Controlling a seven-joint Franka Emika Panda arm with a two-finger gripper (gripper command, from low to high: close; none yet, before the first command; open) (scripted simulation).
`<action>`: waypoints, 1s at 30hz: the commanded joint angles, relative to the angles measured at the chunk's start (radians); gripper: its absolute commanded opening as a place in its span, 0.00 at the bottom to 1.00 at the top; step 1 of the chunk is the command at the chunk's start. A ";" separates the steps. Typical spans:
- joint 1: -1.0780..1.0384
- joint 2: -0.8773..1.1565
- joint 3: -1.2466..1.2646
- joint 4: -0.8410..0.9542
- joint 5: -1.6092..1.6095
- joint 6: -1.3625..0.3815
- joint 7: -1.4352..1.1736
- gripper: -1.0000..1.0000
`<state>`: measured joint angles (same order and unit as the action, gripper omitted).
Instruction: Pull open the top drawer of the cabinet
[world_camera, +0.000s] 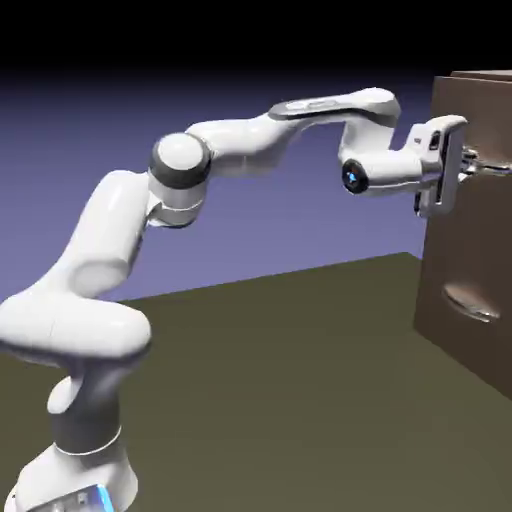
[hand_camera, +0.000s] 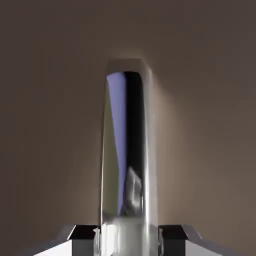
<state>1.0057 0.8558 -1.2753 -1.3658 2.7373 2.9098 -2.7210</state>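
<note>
A plain blue-violet backdrop lay behind the tall dark-brown boxy cabinet (world_camera: 468, 240). The top drawer's flat brown front (hand_camera: 200, 125) stood directly ahead of the white two-finger gripper (world_camera: 468, 163), which was closed on the curved silver metal handle (hand_camera: 125, 150), a fingertip on either side. The handle looked rigid and smooth enough to slip, so mid-bar seemed the best hold, though the exterior view left the exact contact hard to judge. The drawer seemed sturdy and likely weighty, calling for a straight, steady pull.
</note>
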 joint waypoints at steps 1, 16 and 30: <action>0.030 -0.011 -0.020 -0.037 0.011 -0.011 -0.015 0.00; 0.556 -0.111 -0.396 -0.544 0.095 -0.130 -0.171 0.00; 1.037 -0.034 -0.762 -0.915 0.069 -0.156 -0.173 0.00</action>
<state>2.0428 0.8220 -2.0367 -2.2806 2.8064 2.7541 -2.8945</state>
